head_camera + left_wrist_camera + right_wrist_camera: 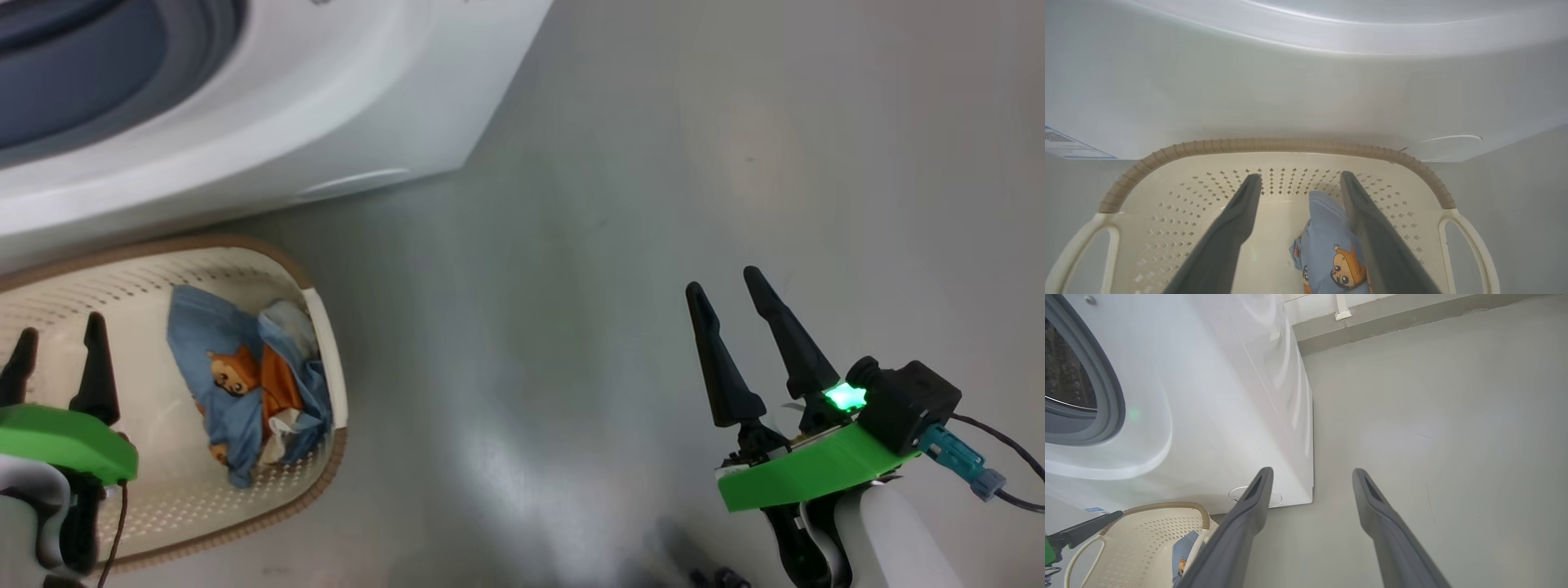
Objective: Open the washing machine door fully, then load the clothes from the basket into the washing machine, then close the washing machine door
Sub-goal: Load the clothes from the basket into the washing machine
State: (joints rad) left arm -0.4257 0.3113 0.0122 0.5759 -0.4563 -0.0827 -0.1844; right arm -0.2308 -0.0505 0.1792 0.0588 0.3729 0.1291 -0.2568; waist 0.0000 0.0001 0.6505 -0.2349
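Over the basket (323,327), which stands on the floor (653,204) just before the washing machine (343,98), we find the left gripper (60,328) with jaws wide and nothing in them. The clothes (245,376) lie bunched against the basket's right end wall. In the left wrist view a fold sits between the fingers, hard by the right-hand one; we cannot tell whether it touches. The right gripper (722,279) hangs wide and empty over bare floor, well apart.

We judge the pick to be the step in hand. We recommend lowering onto the thickest fold, closing deep on the bulk, and lifting clear of the rim before swinging to the drum (1065,375).

The fabric is soft and limp, and we expect it to trail. The basket walls are stiff perforated plastic under a ribbed brown rim. The grey gasket (1110,396) looks rubbery.
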